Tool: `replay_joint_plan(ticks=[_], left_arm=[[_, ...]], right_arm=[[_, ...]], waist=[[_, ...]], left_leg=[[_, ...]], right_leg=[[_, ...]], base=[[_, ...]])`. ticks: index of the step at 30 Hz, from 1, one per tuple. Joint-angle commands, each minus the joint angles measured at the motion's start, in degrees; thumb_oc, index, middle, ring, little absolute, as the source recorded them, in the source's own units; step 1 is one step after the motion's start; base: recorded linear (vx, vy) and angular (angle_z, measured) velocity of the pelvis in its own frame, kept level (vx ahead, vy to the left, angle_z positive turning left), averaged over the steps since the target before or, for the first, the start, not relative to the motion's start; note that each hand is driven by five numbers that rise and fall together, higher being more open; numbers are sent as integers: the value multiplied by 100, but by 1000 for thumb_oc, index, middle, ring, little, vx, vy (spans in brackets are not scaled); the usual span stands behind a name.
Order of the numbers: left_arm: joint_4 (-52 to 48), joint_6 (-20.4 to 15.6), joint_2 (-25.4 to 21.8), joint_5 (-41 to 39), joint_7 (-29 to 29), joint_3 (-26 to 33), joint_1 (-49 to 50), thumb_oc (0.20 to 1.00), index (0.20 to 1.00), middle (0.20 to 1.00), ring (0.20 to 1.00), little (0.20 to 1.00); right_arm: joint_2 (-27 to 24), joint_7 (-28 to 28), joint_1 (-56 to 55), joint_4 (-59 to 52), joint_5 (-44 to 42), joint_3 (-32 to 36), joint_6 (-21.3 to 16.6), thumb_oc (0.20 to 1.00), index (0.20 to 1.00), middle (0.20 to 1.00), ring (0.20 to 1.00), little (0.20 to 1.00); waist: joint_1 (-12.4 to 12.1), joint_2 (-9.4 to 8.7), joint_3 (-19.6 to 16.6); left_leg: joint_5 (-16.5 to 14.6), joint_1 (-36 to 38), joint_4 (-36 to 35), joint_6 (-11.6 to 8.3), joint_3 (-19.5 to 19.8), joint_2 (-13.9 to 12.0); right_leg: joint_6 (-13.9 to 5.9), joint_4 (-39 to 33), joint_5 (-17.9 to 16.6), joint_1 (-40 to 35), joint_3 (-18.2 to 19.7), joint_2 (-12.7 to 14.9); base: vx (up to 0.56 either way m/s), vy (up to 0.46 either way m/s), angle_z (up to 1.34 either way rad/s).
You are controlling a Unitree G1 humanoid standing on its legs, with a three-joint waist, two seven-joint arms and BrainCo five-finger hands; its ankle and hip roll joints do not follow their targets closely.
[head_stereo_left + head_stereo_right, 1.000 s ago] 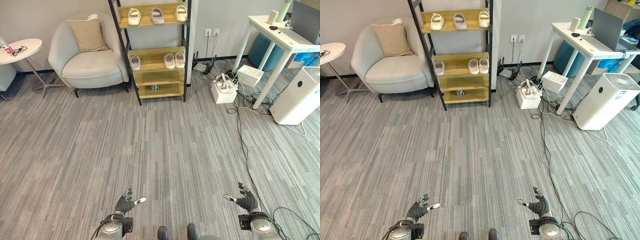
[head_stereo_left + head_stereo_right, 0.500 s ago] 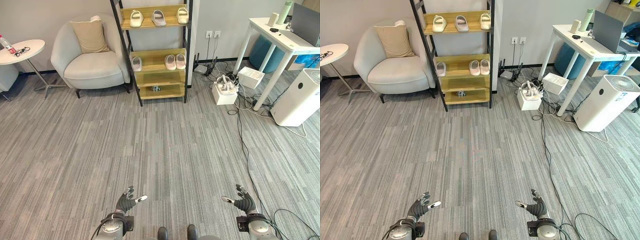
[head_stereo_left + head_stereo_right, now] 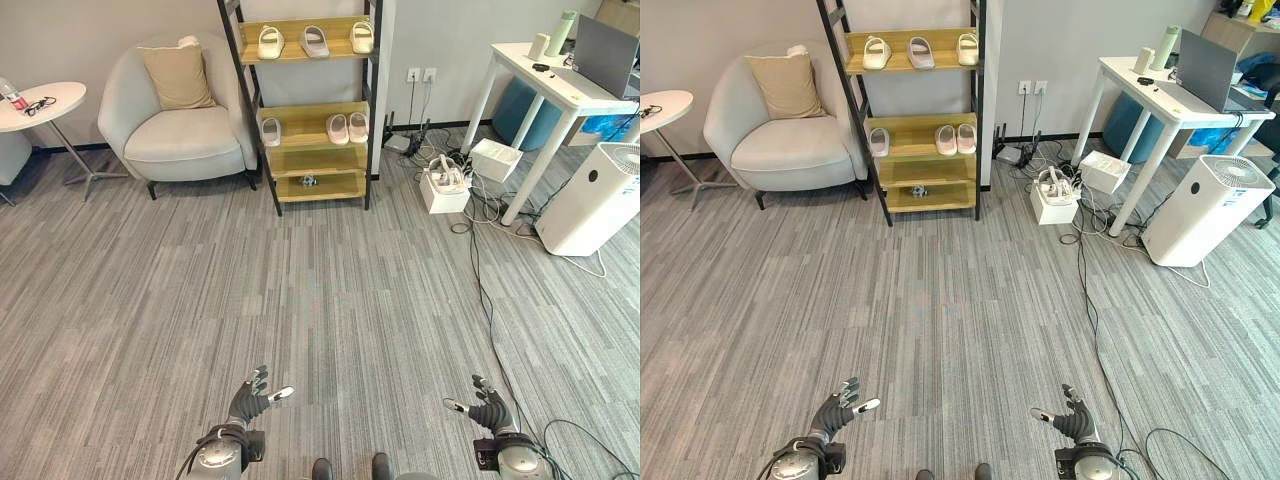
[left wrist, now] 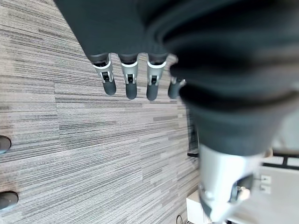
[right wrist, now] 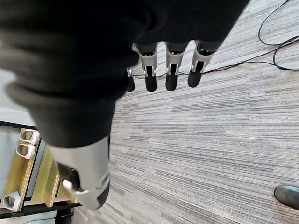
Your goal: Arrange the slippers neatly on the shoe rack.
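Left eye view has my left robot hand (image 3: 250,402) low over the grey striped carpet (image 3: 300,300), fingers spread and straight, thumb out to the side, holding nothing. My right robot hand (image 3: 488,411) hangs at the same height on the other side, fingers likewise apart and empty; both wrist views show straight silver fingers with dark tips above bare carpet.

I can read no writing anywhere from here.

The slippers sit well away from me on the shoe rack (image 3: 305,105), a dark metal frame with pale wooden shelves against the far wall. Three pale slippers (image 3: 313,40) lie spaced along the top shelf. On the shelf below, one slipper (image 3: 271,131) lies to the left, apart from a pair (image 3: 348,127) placed side by side.

A rounded grey armchair (image 3: 180,120) with a tan cushion stands just left of the rack.
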State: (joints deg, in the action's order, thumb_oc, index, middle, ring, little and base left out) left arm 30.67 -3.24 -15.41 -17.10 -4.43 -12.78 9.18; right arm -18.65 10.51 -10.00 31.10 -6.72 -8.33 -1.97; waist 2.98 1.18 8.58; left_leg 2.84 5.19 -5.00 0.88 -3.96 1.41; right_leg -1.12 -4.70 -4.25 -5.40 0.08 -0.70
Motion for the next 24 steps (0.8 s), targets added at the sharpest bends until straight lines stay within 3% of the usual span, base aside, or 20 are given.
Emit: replay_joint_plan(ticks=[1, 10, 18, 19, 20, 22, 23, 24], left_arm=[[95, -188, -128, 16, 3, 125, -370, 1000, 1000, 1000, 1000, 1000], [23, -248, -104, -76, -10, 121, -484, 1000, 1000, 1000, 1000, 1000], [-21, -223, -188, 95, 35, 117, -387, 1000, 1000, 1000, 1000, 1000], [-57, -218, -297, 40, 21, 182, -435, 1000, 1000, 1000, 1000, 1000], [-57, -218, -297, 40, 21, 182, -435, 1000, 1000, 1000, 1000, 1000], [-179, -211, -422, 51, 42, 274, -383, 1000, 1000, 1000, 1000, 1000], [-260, -200, -518, 82, 88, 389, -310, 1000, 1000, 1000, 1000, 1000], [-262, -199, -521, 82, 88, 391, -310, 1000, 1000, 1000, 1000, 1000]], right_arm=[[16, -37, 228, -178, -104, -70, -123, 1000, 1000, 1000, 1000, 1000], [153, -98, 158, -240, -609, -11, -231, 1000, 1000, 1000, 1000, 1000], [64, -86, 240, -315, -491, -9, -262, 1000, 1000, 1000, 1000, 1000], [-22, -71, 417, -332, -479, 22, -252, 1000, 1000, 1000, 1000, 1000], [-22, -71, 417, -332, -479, 22, -252, 1000, 1000, 1000, 1000, 1000], [-55, -90, 444, -443, -456, 93, -257, 1000, 1000, 1000, 1000, 1000], [-72, -129, 435, -458, -479, 193, -269, 1000, 1000, 1000, 1000, 1000], [-70, -129, 437, -458, -479, 192, -269, 1000, 1000, 1000, 1000, 1000]], waist=[[16, -220, 91], [34, -191, 49], [21, -229, 149], [-23, -254, 274], [-25, -254, 271], [-55, -302, 387], [-36, -335, 551], [-45, -339, 523]], left_leg=[[-602, 143, 0, -281, -59, -251], [-543, 25, 0, -381, -166, -313], [-700, 174, 0, -290, -115, -298], [-665, 122, 66, -190, -126, -282], [-665, 119, 66, -190, -128, -282], [-814, -94, 391, -84, -119, -236], [-923, -119, 553, 6, -130, -197], [-912, -158, 559, 4, -142, -197]], right_leg=[[-818, -30, 410, 138, 359, 725], [-806, -30, 475, 215, 252, 675], [-809, -30, 487, 106, 360, 666], [-799, 554, 621, 430, 472, 629], [-799, 558, 623, 435, 475, 628], [-885, 1228, 714, 805, 503, 614], [-1144, 1986, 500, 1184, 484, 625], [-1143, 1986, 483, 1226, 497, 622]], base=[[0, 0, 0], [9, -23, 1], [40, 37, -2], [10, 115, -11], [-28, 148, -28], [-34, 115, -27], [-33, 92, -10], [-25, 123, -12]])
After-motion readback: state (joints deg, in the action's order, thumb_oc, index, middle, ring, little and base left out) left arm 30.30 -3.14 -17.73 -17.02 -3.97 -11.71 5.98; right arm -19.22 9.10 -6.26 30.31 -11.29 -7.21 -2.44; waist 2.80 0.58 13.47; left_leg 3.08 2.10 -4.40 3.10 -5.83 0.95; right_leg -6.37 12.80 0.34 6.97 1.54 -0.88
